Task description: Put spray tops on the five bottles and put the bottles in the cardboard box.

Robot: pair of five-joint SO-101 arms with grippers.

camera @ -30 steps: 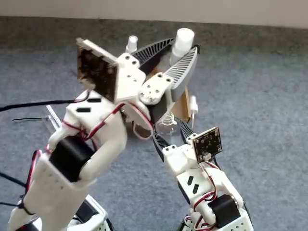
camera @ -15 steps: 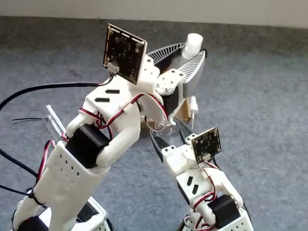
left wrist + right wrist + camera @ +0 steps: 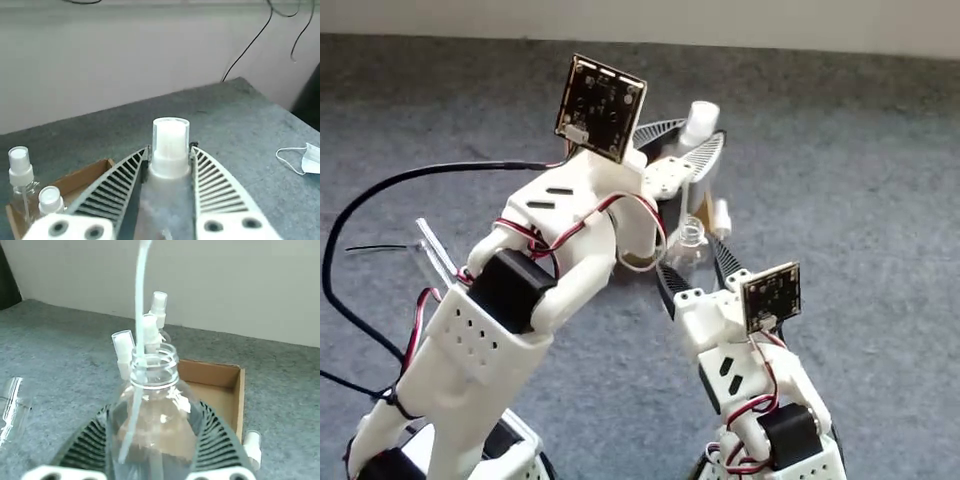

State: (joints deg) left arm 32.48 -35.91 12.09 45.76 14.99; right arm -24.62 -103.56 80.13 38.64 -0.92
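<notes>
A loose clear tube (image 3: 433, 250) lies at far left on the grey carpeted tabletop (image 3: 860, 200), well apart from the work. Next along, the left gripper (image 3: 170, 150) is clamped on a white plastic spray top with a translucent cap (image 3: 171, 142), held upright above the bottle. Its thin translucent dip tube (image 3: 138, 315) hangs down through the open neck. Below it, the right gripper (image 3: 152, 412) is closed around the belly of a clear round plastic bottle (image 3: 152, 435), upright in front of the brown cardboard box (image 3: 220, 377). Capped bottles (image 3: 159, 305) stand at one end of the box; whether inside it or just beside cannot be told. A loose white spray top (image 3: 252, 445) lies just beside the box's outer wall.

The bottle looks empty, so it is probably light, thin-walled and smooth, apt to slip or dent under a hard squeeze. A moderate grip round the belly seems right, since it leaves the neck free. The spray top looks rigid and light and is best taken by its collar, because the cap might pull off. The dip tube is limp, already curves, and may snag on the rim.

No label, brand or legible writing appears on the bottle, the spray tops or the plain box.
</notes>
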